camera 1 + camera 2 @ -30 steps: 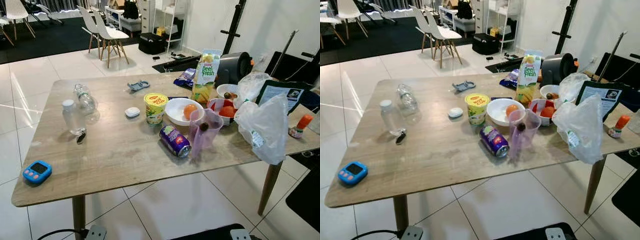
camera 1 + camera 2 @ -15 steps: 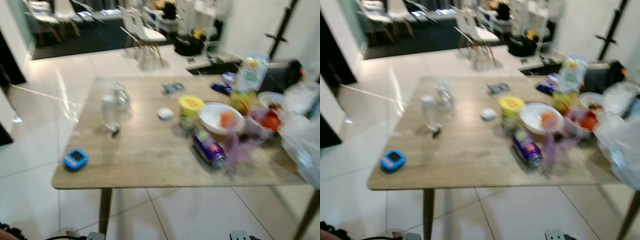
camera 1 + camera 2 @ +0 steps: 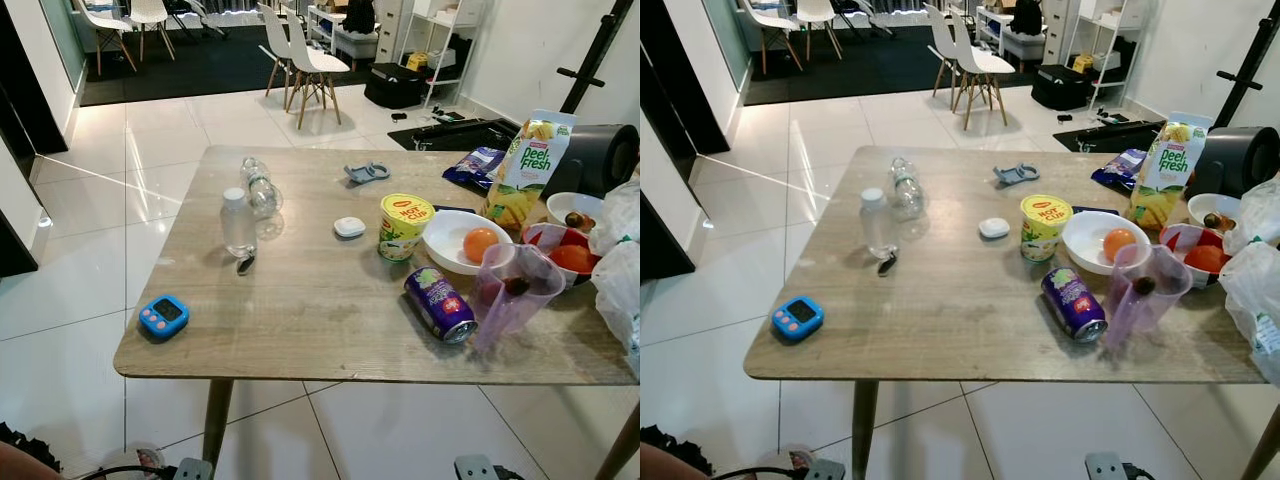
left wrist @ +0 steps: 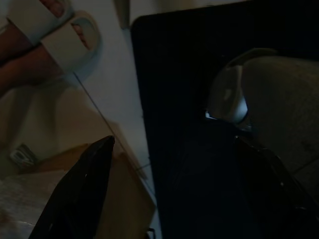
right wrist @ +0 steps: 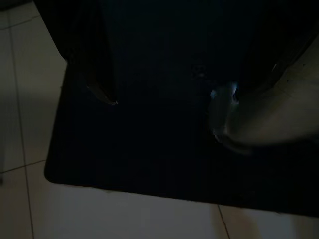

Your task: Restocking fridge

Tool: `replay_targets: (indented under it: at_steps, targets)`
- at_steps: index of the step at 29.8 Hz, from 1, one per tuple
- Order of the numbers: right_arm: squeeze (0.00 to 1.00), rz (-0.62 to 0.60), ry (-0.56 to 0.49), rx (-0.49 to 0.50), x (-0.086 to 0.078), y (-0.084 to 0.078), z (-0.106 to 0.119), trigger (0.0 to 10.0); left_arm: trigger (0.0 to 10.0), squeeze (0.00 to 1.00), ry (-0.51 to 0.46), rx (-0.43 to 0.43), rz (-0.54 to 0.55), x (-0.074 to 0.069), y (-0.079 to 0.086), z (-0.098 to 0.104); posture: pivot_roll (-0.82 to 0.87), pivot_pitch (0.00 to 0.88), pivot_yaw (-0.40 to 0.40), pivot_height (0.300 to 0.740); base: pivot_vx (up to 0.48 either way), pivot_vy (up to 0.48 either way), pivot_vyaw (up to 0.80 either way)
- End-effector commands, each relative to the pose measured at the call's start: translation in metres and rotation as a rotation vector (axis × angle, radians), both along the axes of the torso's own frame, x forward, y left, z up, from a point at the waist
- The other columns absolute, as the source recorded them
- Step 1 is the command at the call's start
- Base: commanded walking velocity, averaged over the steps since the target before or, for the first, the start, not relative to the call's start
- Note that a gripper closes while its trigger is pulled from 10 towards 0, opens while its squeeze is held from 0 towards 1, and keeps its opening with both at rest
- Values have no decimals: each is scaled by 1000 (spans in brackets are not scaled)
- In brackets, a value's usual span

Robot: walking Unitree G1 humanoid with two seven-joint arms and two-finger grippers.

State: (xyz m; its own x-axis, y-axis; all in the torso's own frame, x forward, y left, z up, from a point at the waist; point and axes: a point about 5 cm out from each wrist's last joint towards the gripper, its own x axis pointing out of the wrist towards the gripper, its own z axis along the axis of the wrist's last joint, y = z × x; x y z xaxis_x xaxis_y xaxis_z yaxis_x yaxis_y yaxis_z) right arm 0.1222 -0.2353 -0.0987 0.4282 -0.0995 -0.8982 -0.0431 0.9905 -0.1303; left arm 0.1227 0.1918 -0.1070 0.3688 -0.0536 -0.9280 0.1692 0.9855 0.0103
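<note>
A wooden table (image 3: 300, 320) carries the groceries. A Peel Fresh juice carton (image 3: 524, 170) stands at the back right. Near it are a yellow noodle cup (image 3: 405, 226), a white bowl (image 3: 445, 250) holding an orange (image 3: 481, 244), and a red bowl of tomatoes (image 3: 565, 260). A purple can (image 3: 440, 304) lies on its side beside a clear purple jug (image 3: 513, 295). One water bottle (image 3: 238, 222) stands upright and another (image 3: 262, 187) lies behind it. Both arms hang low over a dark mat: my left gripper (image 4: 174, 141) is open, and my right gripper (image 5: 174, 97) is open.
A blue timer (image 3: 164, 315) sits near the table's front left corner. A white plastic bag (image 3: 625, 290) hangs off the right edge, and a black appliance (image 3: 605, 158) stands at the back right. White chairs (image 3: 300, 55) stand far behind. A person's sandalled feet (image 4: 45, 30) are near my left arm.
The whole picture has shifted, so the camera has moved: the table now sits further right, with more floor on the left. Things on the table keep their places.
</note>
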Motion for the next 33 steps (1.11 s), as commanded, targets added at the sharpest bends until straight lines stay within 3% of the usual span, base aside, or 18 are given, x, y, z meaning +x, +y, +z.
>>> replay_targets:
  at_steps: [1,17,23,33]
  targets:
    - [0,0,-3,-11,1,-4,1,10000,10000,0,25,-15,1,-6,-4,-2,81,0,-33,740,0,-472,0]
    - [0,-3,-2,-4,1,-2,1,10000,10000,0,21,-26,11,-6,-5,-2,81,0,-30,740,0,0,0]
    - [0,-4,-2,-3,1,-2,1,10000,10000,0,15,-37,15,-5,-6,-2,81,0,-30,740,0,-457,0]
    - [0,-3,-2,-4,1,-2,1,10000,10000,0,9,-28,34,-6,-5,-2,83,0,-31,740,0,0,0]
